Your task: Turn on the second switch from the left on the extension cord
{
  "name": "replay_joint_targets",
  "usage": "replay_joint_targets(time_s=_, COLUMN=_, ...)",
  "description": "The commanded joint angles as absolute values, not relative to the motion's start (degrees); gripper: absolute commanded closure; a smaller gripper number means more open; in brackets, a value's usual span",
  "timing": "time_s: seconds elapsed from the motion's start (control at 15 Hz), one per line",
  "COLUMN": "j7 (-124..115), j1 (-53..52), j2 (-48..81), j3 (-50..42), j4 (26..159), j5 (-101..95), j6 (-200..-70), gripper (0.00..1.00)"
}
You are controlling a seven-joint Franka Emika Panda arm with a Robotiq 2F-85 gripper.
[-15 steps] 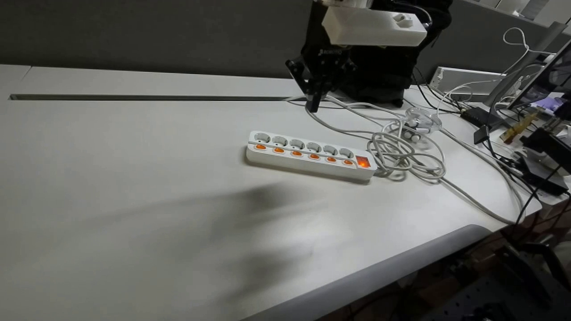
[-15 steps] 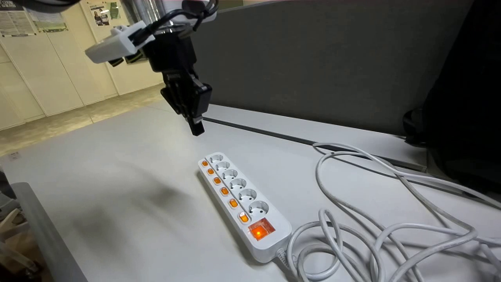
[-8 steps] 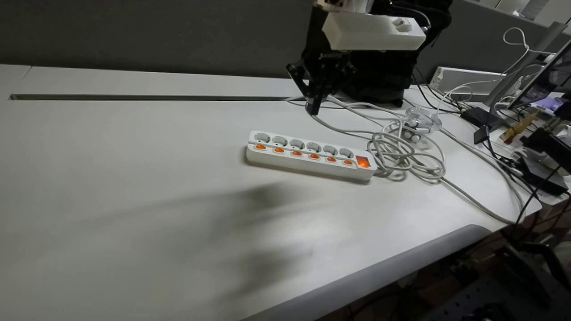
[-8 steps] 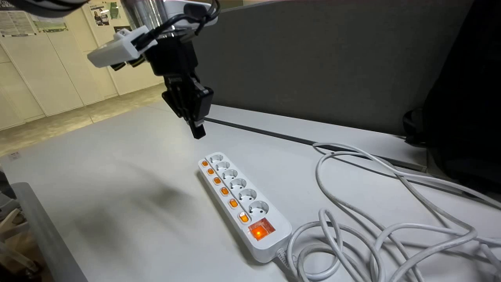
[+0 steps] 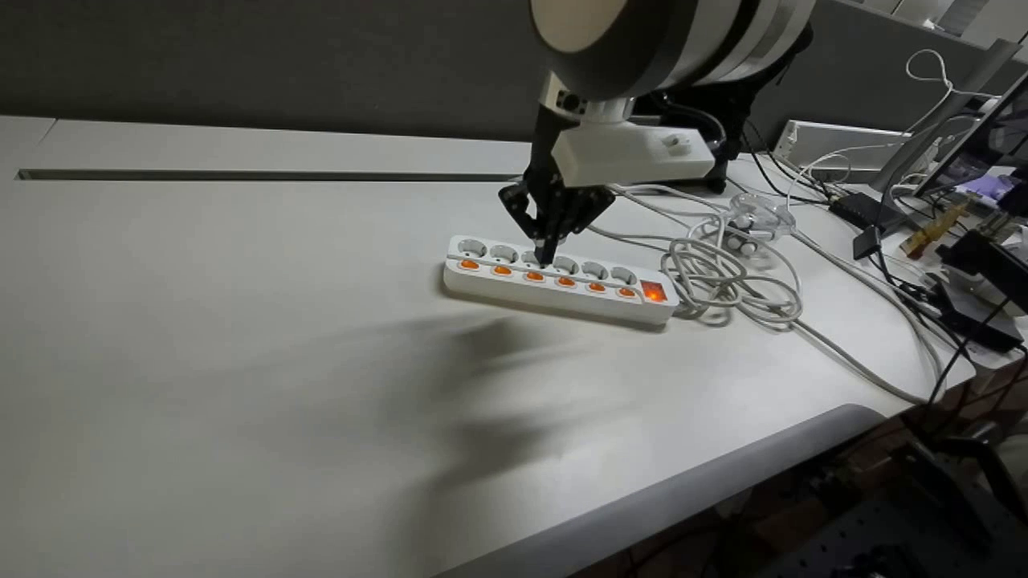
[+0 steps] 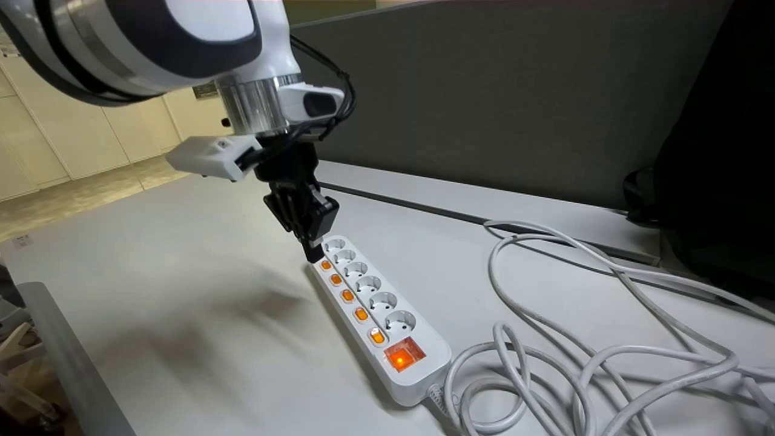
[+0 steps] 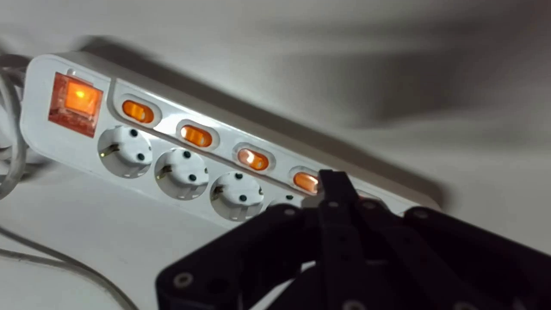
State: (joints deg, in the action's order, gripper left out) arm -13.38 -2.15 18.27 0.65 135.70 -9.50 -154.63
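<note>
nearest to me, in an exterior view, the table's grey rounded edge point(image 5: 666, 502) cut off on a slant, and beyond it the pale tabletop point(image 5: 265, 337) spread wide to the left, leaving generous room on that side. around the middle of the table, well back from that edge, sat the extension cord point(image 5: 554, 299). it was a long white block lying flat, with a row of six round sockets point(image 6: 368, 284), a row of small orange switches point(image 7: 253, 159) alongside, and one bigger red-orange switch point(image 6: 404, 355) glowing at the end. its long axis ran left to right, the right end a touch nearer the front edge, and the glowing end pointed at a tangle of pale cable point(image 5: 717, 278) that crowded that side. the second switch point(image 5: 502, 270) from the left looked orange like its neighbours. over the extension cord hung the gripper point(image 5: 546, 255), tips down, its two fingers pressed against each other; whether they touched it, i couldn't tell. farther back ran a dark slot point(image 5: 265, 176) in the tabletop, and behind that rose a grey partition point(image 5: 265, 64).
</note>
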Motion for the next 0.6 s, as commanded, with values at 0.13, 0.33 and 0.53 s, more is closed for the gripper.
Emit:
replay_joint_targets(time_s=0.13, j7=-10.3, j1=-3.3, j2=23.1, j3=0.9, j4=133.0, j5=-4.7, j6=-157.0, gripper=1.00)
replay_joint_targets(time_s=0.33, j7=-8.1, j1=-3.5, j2=24.4, j3=1.3, j4=131.2, j5=-3.1, j6=-156.3, gripper=1.00)
replay_joint_targets(time_s=0.53, j7=-7.2, j1=-4.4, j2=25.0, j3=1.0, j4=129.4, j5=-3.2, j6=-155.9, gripper=1.00)
